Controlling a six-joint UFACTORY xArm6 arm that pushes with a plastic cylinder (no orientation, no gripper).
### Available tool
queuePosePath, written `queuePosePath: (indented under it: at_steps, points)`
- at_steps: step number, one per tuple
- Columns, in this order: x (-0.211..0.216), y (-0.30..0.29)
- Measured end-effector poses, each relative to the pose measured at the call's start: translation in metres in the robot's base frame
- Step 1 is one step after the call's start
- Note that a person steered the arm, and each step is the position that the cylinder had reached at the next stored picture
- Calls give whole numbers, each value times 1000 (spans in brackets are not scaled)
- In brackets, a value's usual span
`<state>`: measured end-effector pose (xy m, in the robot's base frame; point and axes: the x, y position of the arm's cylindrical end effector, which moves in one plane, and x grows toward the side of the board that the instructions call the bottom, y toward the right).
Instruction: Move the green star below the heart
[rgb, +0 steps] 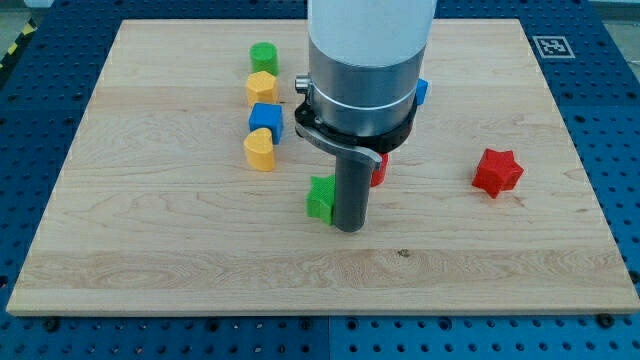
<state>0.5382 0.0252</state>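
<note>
The green star (320, 197) lies near the board's middle, partly hidden by my rod. My tip (347, 228) touches or nearly touches the star's right side, just to the view's right of it. The yellow heart (259, 150) lies up and to the view's left of the star, at the lower end of a column of blocks. The star sits lower than the heart and to its right.
Above the heart stand a blue cube (265, 118), a yellow hexagon-like block (262, 87) and a green cylinder (263, 57). A red star (497, 171) lies at the right. A red block (379, 168) and a blue block (422, 92) peek from behind the arm.
</note>
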Motion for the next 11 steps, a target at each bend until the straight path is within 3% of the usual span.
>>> queuePosePath:
  at_steps: [2, 3, 8, 11]
  points:
    - [-12, 50]
    - [-13, 46]
    - [-33, -44]
    - [-33, -56]
